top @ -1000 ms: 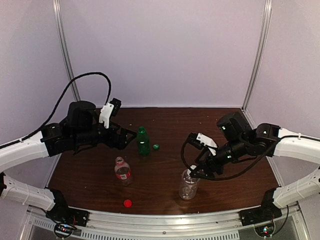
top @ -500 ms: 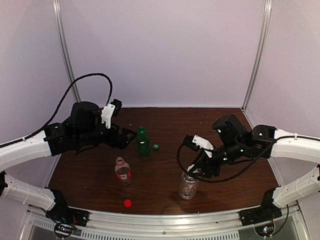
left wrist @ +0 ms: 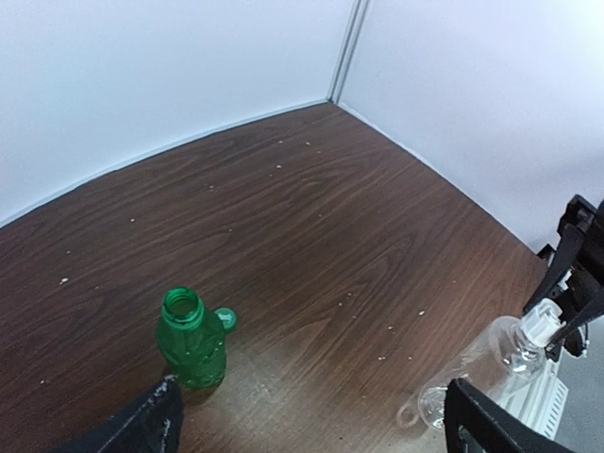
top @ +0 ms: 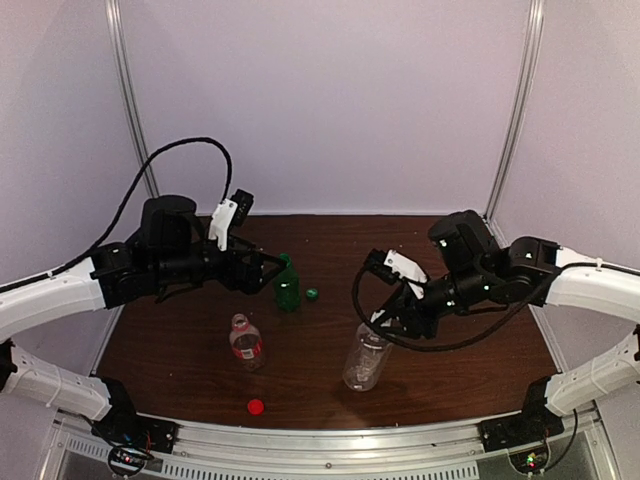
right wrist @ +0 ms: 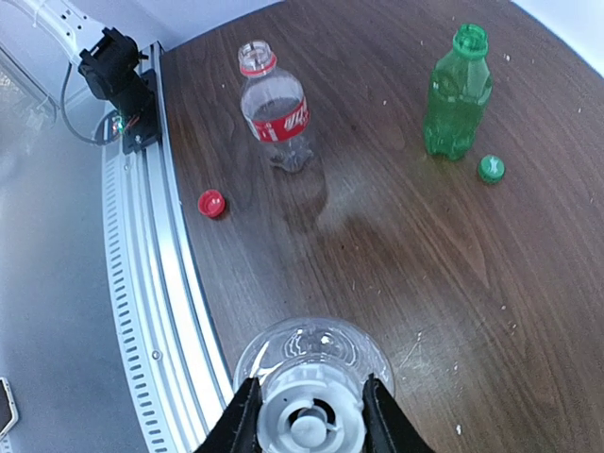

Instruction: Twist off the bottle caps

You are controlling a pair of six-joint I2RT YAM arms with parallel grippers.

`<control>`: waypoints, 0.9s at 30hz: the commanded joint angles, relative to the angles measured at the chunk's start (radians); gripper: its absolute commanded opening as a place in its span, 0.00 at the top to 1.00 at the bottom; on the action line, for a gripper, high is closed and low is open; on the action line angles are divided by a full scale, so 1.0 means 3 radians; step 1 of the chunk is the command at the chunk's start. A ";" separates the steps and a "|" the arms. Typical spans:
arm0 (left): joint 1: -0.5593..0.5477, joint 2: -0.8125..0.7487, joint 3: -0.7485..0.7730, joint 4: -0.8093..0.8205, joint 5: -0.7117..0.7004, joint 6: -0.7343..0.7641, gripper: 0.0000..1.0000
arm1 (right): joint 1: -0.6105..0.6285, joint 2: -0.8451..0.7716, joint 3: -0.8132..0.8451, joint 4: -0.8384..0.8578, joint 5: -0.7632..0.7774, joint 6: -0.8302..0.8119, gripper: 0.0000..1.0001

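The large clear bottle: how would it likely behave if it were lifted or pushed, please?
Probably light: the clear ribbed bottle looks empty. It leans while the right gripper clamps its white cap, so it likely tips easily. Its thin walls may flex.

The green bottle [top: 287, 284], red-label bottle [top: 245, 341] and ribbed bottle [top: 365, 360] stand well apart on the bench [top: 350, 240]. Wide gaps between them lie open.

1. Red label [right wrist: 281, 122] round the short clear bottle [right wrist: 274, 85], toward 7 o'clock on the tabletop [top: 330, 250]: white script across it, too small and blurred to read.
2. From the top view, only a plain red band, no letters legible.
3. Nothing else readable: no brand, number or sign.
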 commanded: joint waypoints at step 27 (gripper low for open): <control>-0.0169 0.0500 0.0648 0.0204 0.1579 0.0841 0.02 | -0.0473 0.0924 0.2307 -0.0508 -0.1036 -0.0098 0.85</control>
